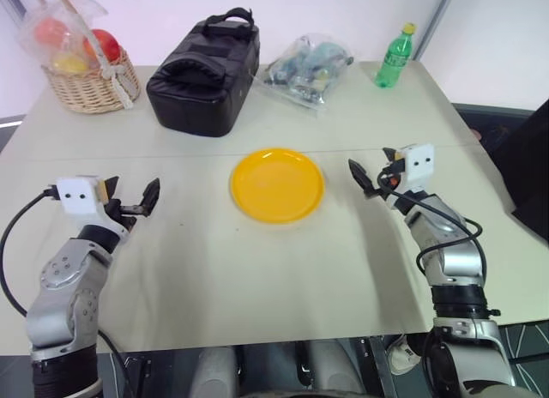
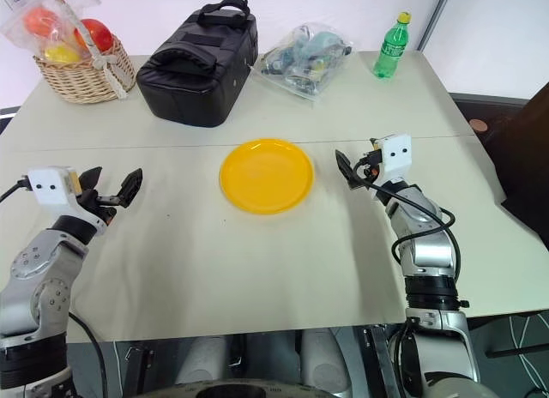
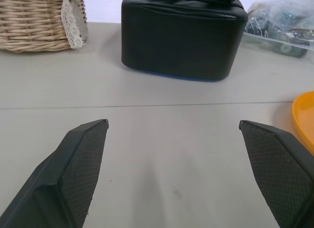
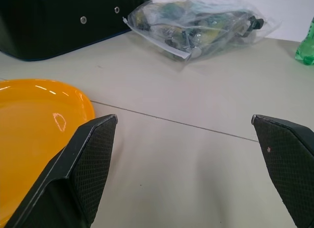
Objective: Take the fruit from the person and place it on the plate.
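Fingers of both grippers stood spread wide and empty. Left gripper (image 1: 129, 201) hovered above the table (image 1: 257, 278) to the left of the plate (image 1: 277, 185); right gripper (image 1: 371, 171) hovered just beside the plate's right rim, both pointing forward and level. Between them the yellow plate lay flat and bare on the table. At the right edge of the scene a dark shape (image 1: 527, 171), possibly the person's sleeve, was too cut off to identify, and no hand offered anything. Fruit for the handover could not be located; round red and yellow fruits sat wrapped in plastic in the wicker basket (image 1: 90, 85) at the far left corner, well apart from the grippers. Beside the basket stood a black bag (image 1: 204, 70), then a clear bag of small items (image 1: 309, 65) and a green bottle (image 1: 395, 57). Judged from the task, a round fruit would be firm, smooth and prone to roll, so the pads should close across its widest girth with moderate pressure.
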`<state>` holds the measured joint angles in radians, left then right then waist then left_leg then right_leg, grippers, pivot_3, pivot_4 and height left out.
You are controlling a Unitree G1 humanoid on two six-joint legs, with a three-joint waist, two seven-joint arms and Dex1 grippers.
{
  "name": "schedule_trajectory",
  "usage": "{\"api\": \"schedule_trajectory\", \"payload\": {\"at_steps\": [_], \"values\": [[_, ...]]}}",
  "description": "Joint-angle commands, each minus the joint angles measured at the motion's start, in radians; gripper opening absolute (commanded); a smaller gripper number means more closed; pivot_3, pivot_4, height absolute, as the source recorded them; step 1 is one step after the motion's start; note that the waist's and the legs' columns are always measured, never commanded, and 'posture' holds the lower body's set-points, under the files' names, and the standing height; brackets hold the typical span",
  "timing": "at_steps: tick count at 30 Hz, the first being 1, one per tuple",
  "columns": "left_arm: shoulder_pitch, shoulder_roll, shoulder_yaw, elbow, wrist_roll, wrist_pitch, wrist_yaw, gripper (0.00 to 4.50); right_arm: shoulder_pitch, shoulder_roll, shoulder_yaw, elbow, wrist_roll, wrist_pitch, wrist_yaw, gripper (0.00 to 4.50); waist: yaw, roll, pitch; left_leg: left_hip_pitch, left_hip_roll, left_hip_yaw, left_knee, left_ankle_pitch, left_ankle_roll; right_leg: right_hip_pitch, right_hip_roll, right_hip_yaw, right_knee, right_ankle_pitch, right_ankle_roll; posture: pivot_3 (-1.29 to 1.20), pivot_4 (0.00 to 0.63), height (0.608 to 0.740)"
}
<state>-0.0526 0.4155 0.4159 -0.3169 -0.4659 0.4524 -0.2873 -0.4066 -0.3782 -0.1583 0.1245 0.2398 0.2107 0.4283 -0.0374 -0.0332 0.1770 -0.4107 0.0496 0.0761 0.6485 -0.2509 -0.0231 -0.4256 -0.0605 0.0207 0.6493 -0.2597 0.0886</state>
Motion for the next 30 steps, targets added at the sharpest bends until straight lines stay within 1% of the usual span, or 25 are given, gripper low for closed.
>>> {"api": "schedule_trajectory", "payload": {"at_steps": [1, 23, 30], "values": [[-0.011, 0.012, 0.014, -0.017, 0.001, -0.020, 0.001, 4.50, -0.024, -0.004, -0.004, -0.013, 0.000, -0.021, 0.002, 4.48, 0.000, 0.000, 0.000, 0.000, 0.000, 0.000, 0.000, 0.000, 0.000, 0.000, 0.000, 0.000, 0.000, 0.000, 0.000, 0.00, 0.150, 0.740], [-0.021, 0.011, 0.006, -0.014, 0.013, -0.026, 0.007, 4.50, -0.034, 0.001, 0.009, -0.003, -0.003, -0.023, 0.002, 4.48, 0.000, 0.000, 0.000, 0.000, 0.000, 0.000, 0.000, 0.000, 0.000, 0.000, 0.000, 0.000, 0.000, 0.000, 0.000, 0.00, 0.150, 0.740], [-0.030, 0.011, 0.001, -0.010, 0.022, -0.025, 0.005, 4.50, -0.041, -0.024, -0.001, -0.013, 0.002, -0.011, 0.019, 4.48, 0.000, 0.000, 0.000, 0.000, 0.000, 0.000, 0.000, 0.000, 0.000, 0.000, 0.000, 0.000, 0.000, 0.000, 0.000, 0.00, 0.150, 0.740]]}}
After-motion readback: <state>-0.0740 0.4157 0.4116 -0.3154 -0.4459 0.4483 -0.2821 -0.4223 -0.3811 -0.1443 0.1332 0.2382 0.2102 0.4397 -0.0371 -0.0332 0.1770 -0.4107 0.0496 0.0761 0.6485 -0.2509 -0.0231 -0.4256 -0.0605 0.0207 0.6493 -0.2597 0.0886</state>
